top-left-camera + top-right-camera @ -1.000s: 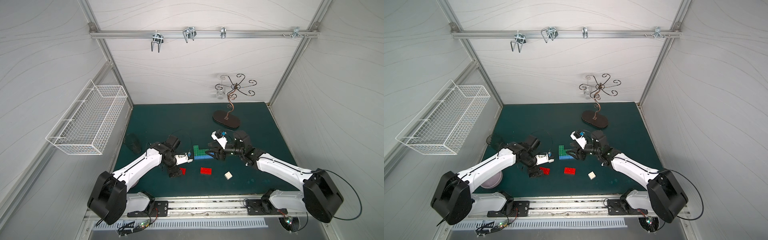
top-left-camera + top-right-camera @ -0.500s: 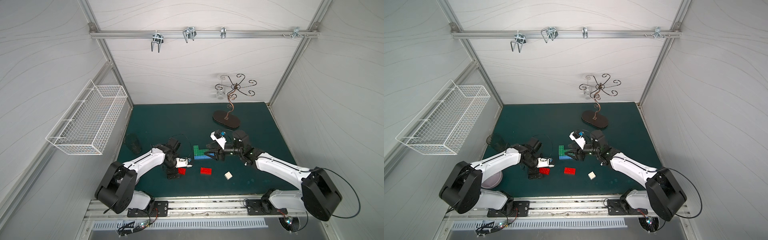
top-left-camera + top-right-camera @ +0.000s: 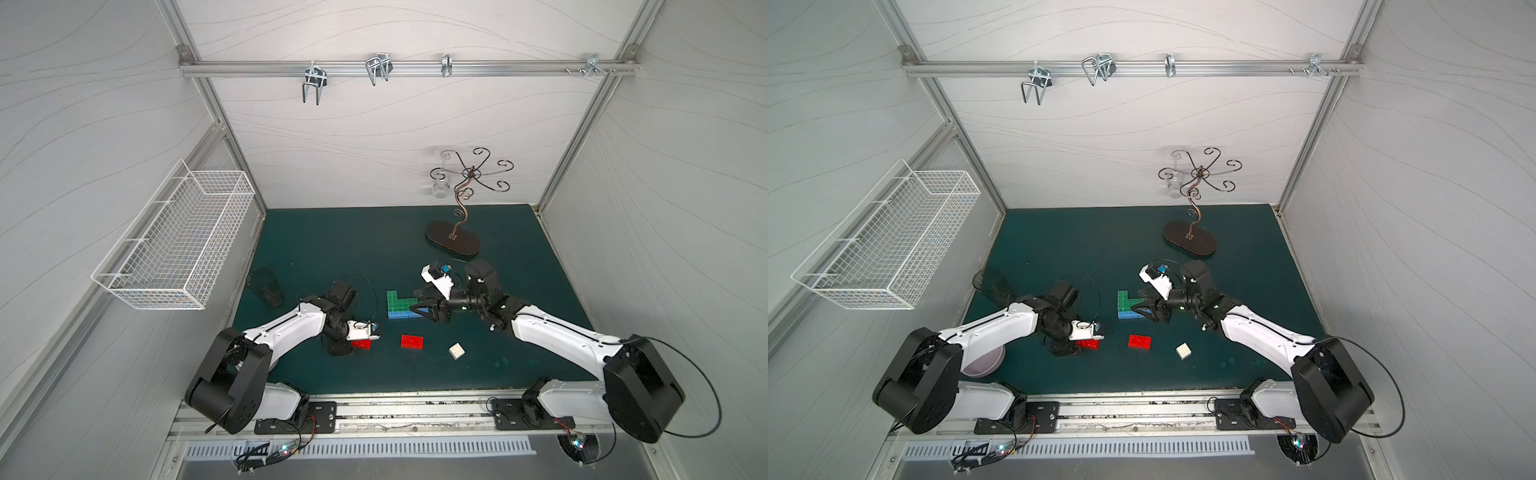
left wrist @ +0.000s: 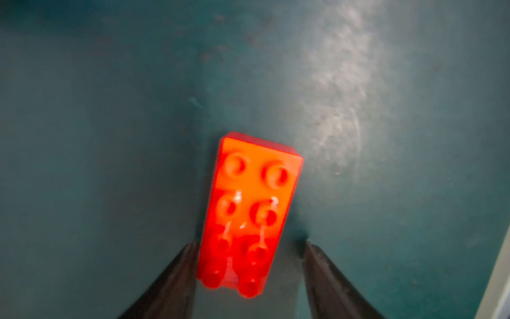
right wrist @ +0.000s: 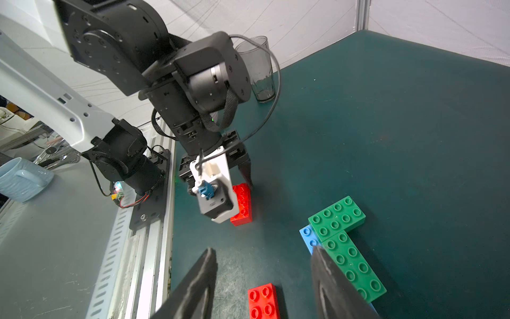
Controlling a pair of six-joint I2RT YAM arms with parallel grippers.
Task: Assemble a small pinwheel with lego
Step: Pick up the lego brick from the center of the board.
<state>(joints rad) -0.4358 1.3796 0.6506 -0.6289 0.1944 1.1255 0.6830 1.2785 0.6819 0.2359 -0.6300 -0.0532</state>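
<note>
Skew worry: my left gripper (image 4: pixel 250 244) is straddling the red brick (image 4: pixel 254 198), one finger touching, one clear, so closing's likely twisting it. My right gripper (image 5: pixel 262 249) is gaping, empty.

Top views: high overhead, sharing whole mat (image 3: pixel 332 232). Wrist views: close; left blurry, seemingly facing down.

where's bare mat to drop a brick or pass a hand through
Bare: back-left mat between the glass and the wire stand; also the front strip between the loose red brick and the rail. Crowded: the middle, around the green-blue stack and the right gripper.
</note>
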